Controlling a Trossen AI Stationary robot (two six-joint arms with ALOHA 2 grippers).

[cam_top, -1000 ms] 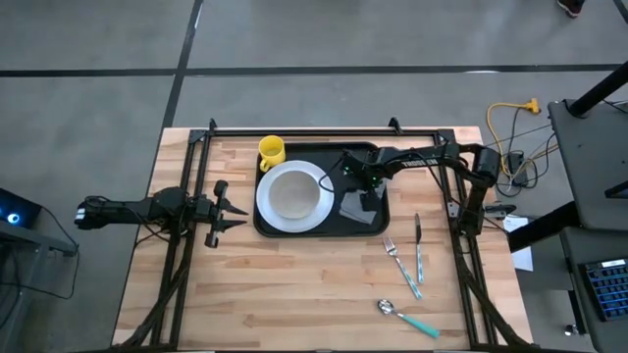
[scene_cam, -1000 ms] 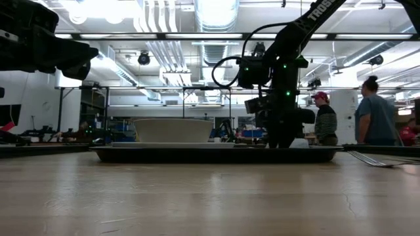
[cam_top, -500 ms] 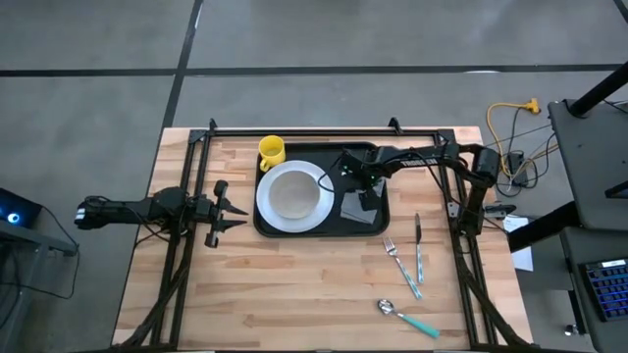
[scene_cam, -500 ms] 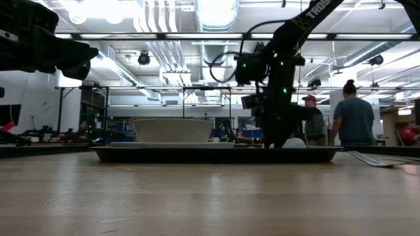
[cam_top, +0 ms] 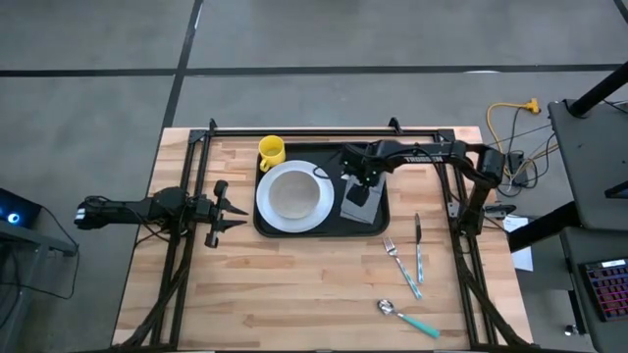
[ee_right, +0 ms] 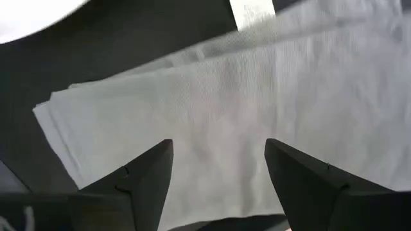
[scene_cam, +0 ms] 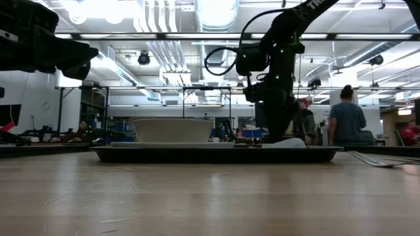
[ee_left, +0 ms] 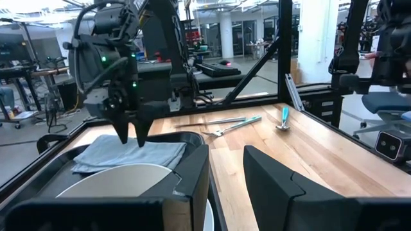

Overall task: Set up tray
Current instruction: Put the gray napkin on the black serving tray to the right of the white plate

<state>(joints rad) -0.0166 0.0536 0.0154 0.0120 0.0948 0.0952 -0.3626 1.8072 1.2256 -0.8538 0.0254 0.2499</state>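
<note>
Flat black rectangular tray (cam_top: 294, 231) holds round white plate (cam_top: 291, 195) and folded grey cloth napkin (cam_top: 358, 207); right gripper (cam_top: 361, 184) spread wide, empty, above napkin; left gripper (cam_top: 235, 214) parted, empty.

Evenly lit from above in the high view, soft shadows only. Strong backlight from ceiling lights (scene_cam: 98, 8) in the low view, turning arm and tray (scene_cam: 216, 155) to silhouettes; tabletop (scene_cam: 197, 196) near the lens blurred. Napkin (ee_right: 257, 115) soft, slightly smeared in the right wrist view.
</note>
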